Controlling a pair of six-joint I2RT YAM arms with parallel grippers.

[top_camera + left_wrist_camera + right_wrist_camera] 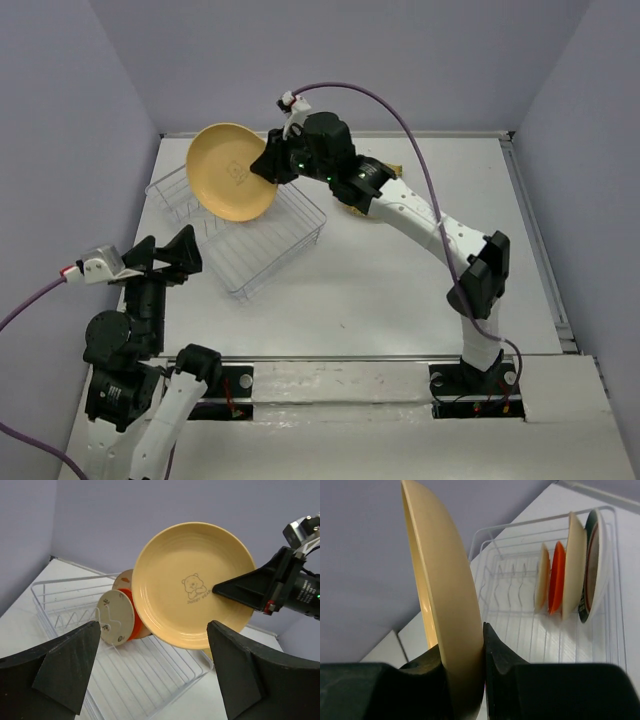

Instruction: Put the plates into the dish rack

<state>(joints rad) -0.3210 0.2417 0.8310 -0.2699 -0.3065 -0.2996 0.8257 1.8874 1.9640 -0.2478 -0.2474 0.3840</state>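
My right gripper (266, 166) is shut on the rim of a large tan plate (232, 172) and holds it on edge above the far end of the white wire dish rack (262, 252). In the right wrist view the gripper (466, 656) pinches the plate's edge (445, 600). Standing in the rack (530, 640) are a small cream plate (542, 577), an orange-red one (557, 577), a larger cream one (574, 565) and a white one with a dark-green rim (596, 565). My left gripper (185, 255) is open and empty near the rack's left side, facing the held plate (192, 582).
A yellowish thing (352, 211) lies on the table mostly hidden behind my right arm. Purple walls close in the table on the left, back and right. A raised rail (532, 235) runs along the table's right edge.
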